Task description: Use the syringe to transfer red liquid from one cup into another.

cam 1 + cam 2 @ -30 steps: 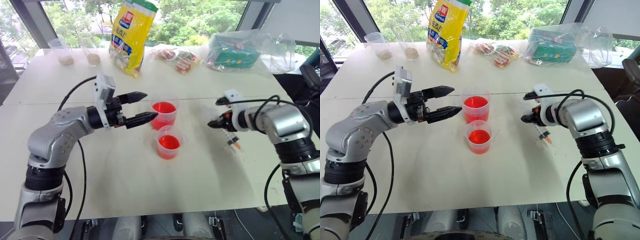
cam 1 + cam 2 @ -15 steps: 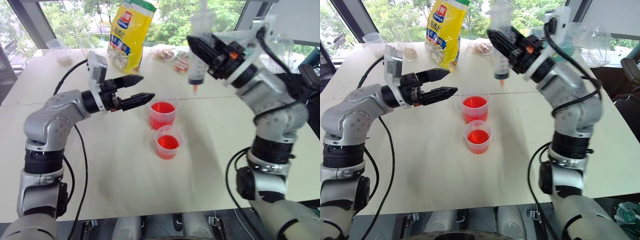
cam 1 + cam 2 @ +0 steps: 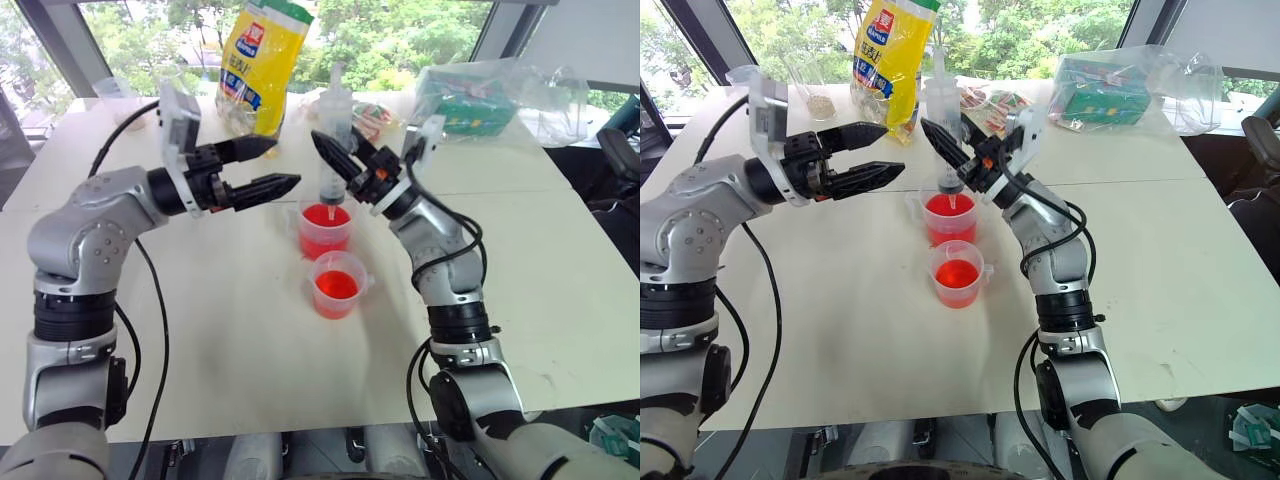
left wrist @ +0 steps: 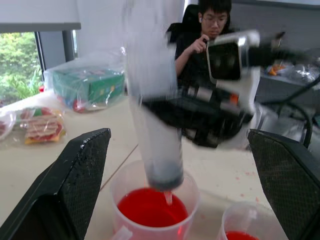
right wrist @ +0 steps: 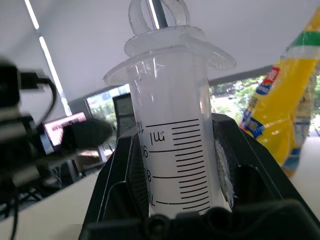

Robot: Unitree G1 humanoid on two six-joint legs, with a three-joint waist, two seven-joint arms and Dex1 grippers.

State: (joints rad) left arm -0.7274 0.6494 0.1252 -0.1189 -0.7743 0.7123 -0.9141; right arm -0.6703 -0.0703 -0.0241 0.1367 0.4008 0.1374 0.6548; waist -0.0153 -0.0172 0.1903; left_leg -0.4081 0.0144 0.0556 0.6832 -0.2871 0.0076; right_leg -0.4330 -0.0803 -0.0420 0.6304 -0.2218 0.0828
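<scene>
Syringe (image 3: 333,150): upright, tip down, over the taller cup (image 3: 326,232); tip just above or at the red liquid (image 3: 327,216), contact not clear.
Right gripper (image 3: 335,160): fingers pinching the syringe barrel, scale marks showing between them in the right wrist view.
Left gripper (image 3: 268,168): fingers spread wide, nothing between them; hovers above the counter (image 3: 230,330), near the taller cup on its left, apart from it.
Taller cup: on the counter, holds red liquid.
Shorter cup (image 3: 337,285): just in front of the taller cup, close beside it, also holds red liquid.
Far edge of counter: yellow bag (image 3: 262,62), clear bag with green box (image 3: 470,100), snack packets (image 3: 992,100), small cups with beige grains (image 3: 820,95).
</scene>
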